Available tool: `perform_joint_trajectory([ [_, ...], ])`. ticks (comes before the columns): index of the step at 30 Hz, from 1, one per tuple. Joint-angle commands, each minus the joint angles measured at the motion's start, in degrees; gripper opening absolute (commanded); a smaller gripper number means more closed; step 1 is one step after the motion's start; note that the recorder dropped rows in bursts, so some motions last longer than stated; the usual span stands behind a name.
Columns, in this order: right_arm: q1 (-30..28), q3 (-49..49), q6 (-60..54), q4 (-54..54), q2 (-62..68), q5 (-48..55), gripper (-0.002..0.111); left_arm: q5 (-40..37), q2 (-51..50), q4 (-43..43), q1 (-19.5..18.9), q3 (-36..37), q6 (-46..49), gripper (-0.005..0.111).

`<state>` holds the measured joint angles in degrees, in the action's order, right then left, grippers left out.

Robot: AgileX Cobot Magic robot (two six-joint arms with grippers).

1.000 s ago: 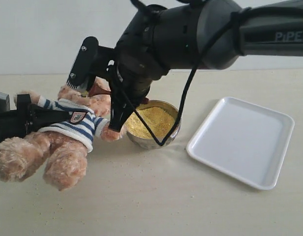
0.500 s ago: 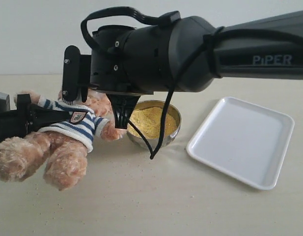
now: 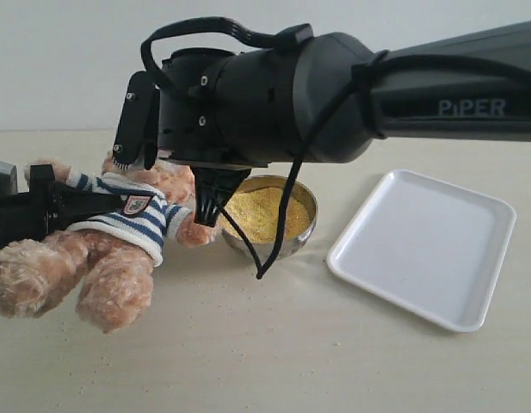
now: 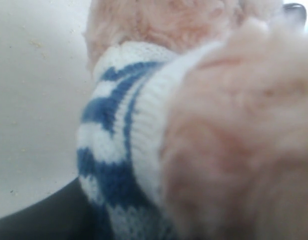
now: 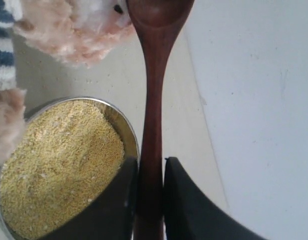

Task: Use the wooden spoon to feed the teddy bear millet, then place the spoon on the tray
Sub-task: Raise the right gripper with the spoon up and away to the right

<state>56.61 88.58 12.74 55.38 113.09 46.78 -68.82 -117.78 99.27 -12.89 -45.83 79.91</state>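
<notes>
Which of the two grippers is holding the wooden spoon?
The right gripper: it pinches the wooden spoon by the handle, near the millet. The left gripper clasps the teddy bear instead.

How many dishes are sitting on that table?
2. A steel bowl of millet beside the teddy bear, and a white tray to its right. The robot arm could hide more.

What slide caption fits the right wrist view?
Right pincer holds wooden spoon to teddy bear, steel bowl of millet alongside.
</notes>
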Motion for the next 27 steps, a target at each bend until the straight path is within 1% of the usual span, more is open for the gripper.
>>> perform_joint_trajectory([
  [1,-1.53,0.13,3.61,-4.23,-3.75,0.26,0.0,-1.14,0.28,0.68,0.12,-0.23,-0.36,0.005],
  [5,-4.54,0.13,-1.25,-15.45,-8.61,-1.63,0.0,-1.14,0.28,0.68,0.12,-0.23,0.88,0.005],
  [8,-7.6,0.13,-5.06,-22.46,-12.58,-0.74,0.0,-1.14,0.28,0.68,0.12,-0.23,2.26,0.005],
  [11,-11.21,0.13,-9.17,-29.7,-16.02,1.97,0.0,-1.14,0.28,0.68,0.12,-0.23,3.86,0.005],
  [17,-19.06,0.03,-14.7,-39.95,-22.07,6.59,0.0,-1.14,0.28,0.68,-0.1,-0.23,7.37,0.005],
  [20,-22.01,0.03,-15.88,-42.05,-24.0,7.98,0.0,-1.14,0.28,0.68,-0.1,-0.23,8.19,0.005],
  [27,-28.33,-0.62,-16.26,-42.55,-27.31,10.47,0.0,-1.14,0.28,0.68,-0.38,-0.23,8.09,0.005],
])
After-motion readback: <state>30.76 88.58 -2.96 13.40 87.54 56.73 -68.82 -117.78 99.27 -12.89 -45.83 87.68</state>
